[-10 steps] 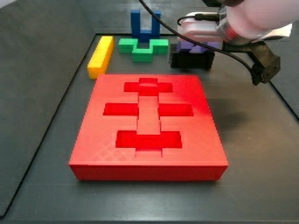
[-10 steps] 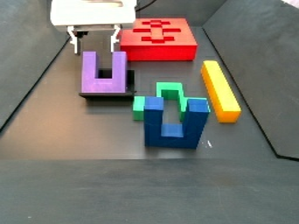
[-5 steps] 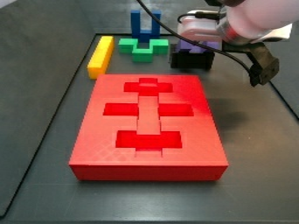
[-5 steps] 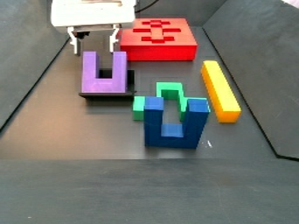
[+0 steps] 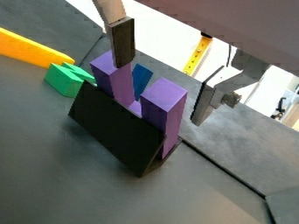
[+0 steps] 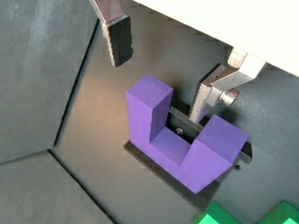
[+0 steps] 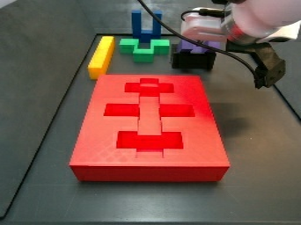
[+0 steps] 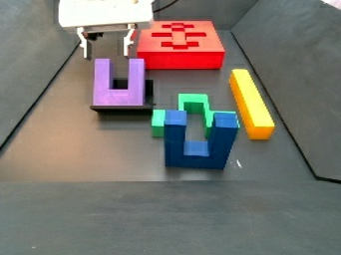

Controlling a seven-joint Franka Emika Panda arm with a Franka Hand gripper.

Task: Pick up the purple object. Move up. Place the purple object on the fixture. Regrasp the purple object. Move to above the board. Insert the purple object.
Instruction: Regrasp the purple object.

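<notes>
One purple object point(image 8: 118, 82), U-shaped, prongs up, seated on the fixture point(image 5: 114, 136) near the back of the tabletop point(image 8: 80, 189); I log it as placed, with the fixture's dark base showing under it in both wrist views. Claw point(image 6: 170, 54): spread wide and holding nothing, one silver finger point(image 5: 122, 38) and its partner point(image 6: 218, 87) standing clear of the prongs on either side, just above the piece. Change over the last second: almost none, since the side views match frame for frame and the claw hangs in the same spot over the piece. I read that as the pause between release and regrasp, with the placing step done. Board point(image 7: 150, 123): large red slab, close beside the fixture, recesses unfilled. Also present: blue piece point(image 8: 197, 134), green block point(image 8: 186, 108), yellow bar point(image 8: 250, 100), all untouched. Next step, in my judgement: lower and close on the prongs squarely.
</notes>
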